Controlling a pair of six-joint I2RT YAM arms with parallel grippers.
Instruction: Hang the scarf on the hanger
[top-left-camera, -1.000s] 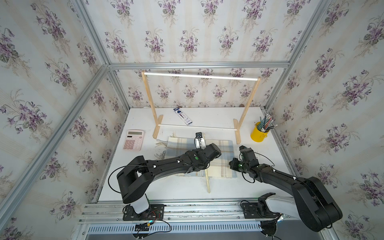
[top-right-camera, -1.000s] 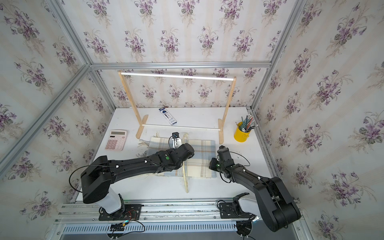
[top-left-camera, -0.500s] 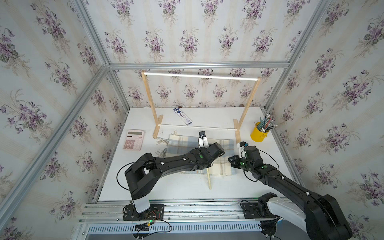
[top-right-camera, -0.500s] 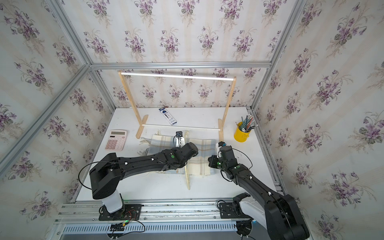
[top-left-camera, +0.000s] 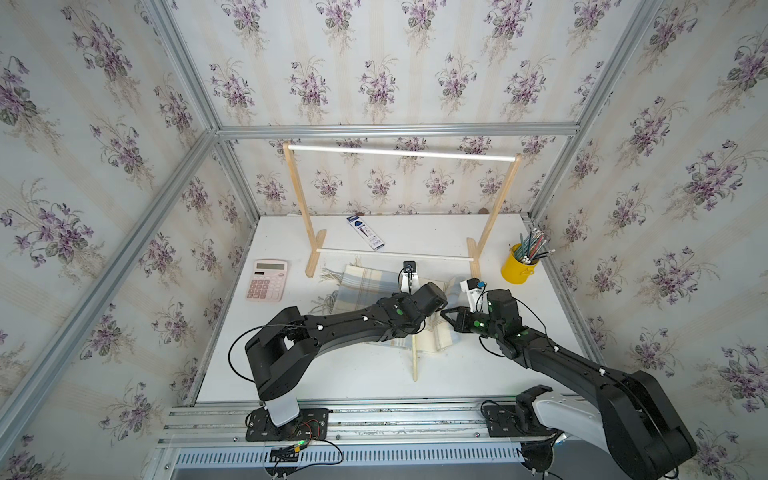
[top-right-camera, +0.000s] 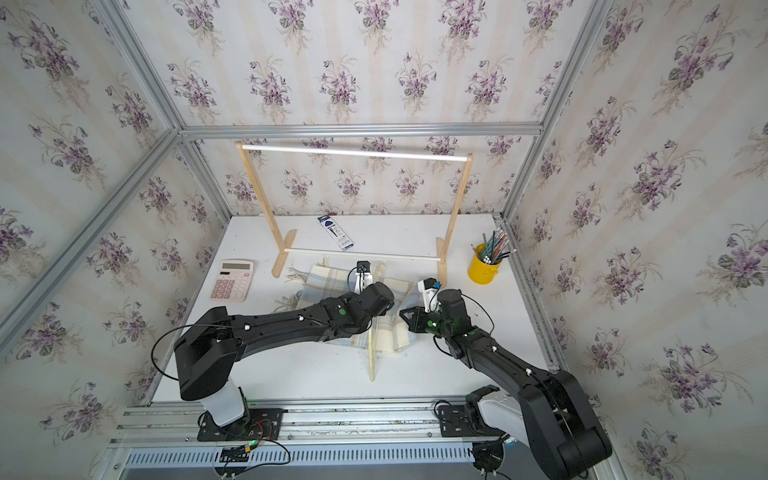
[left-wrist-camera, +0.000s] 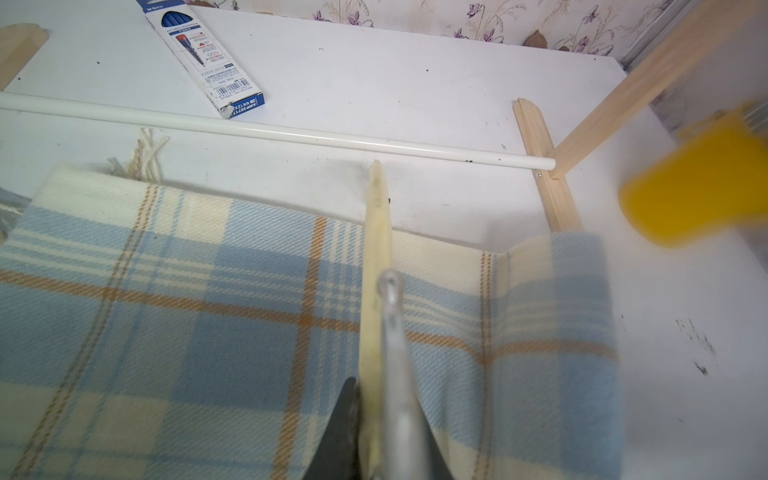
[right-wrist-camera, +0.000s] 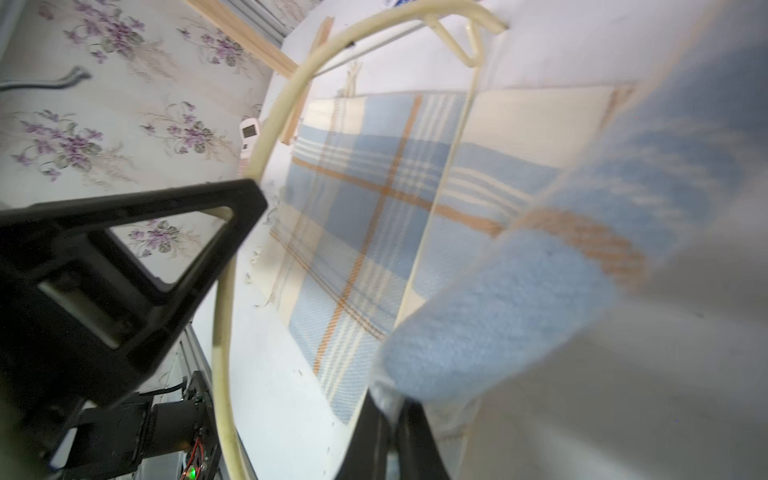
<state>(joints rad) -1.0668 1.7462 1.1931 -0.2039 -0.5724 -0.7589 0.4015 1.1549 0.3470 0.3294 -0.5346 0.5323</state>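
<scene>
Since a second ago the right gripper (top-left-camera: 446, 315) has slid in toward the hanger (top-left-camera: 414, 358), dragging one end of the scarf (top-left-camera: 365, 282) with it. That end, flat before, now rears up in a fold just beside the hanger. The right wrist view shows its fingers pinched tight on the cloth's edge.

The left gripper (left-wrist-camera: 386, 436) is clamped narrow on the hanger's neck, right at the metal hook (left-wrist-camera: 392, 299). It holds the frame on edge, long axis crossing the scarf's length. The rest of the scarf lies spread flat beneath the hanger, most of it on the left arm's side.

The coming move seems to turn on one thing. The pinched end sits on the right arm's side of the hanger, beside the thin lower bar (right-wrist-camera: 451, 166), so it likely has to cross that bar toward the left arm's side. The right gripper is the nearer one and already has the cloth.
</scene>
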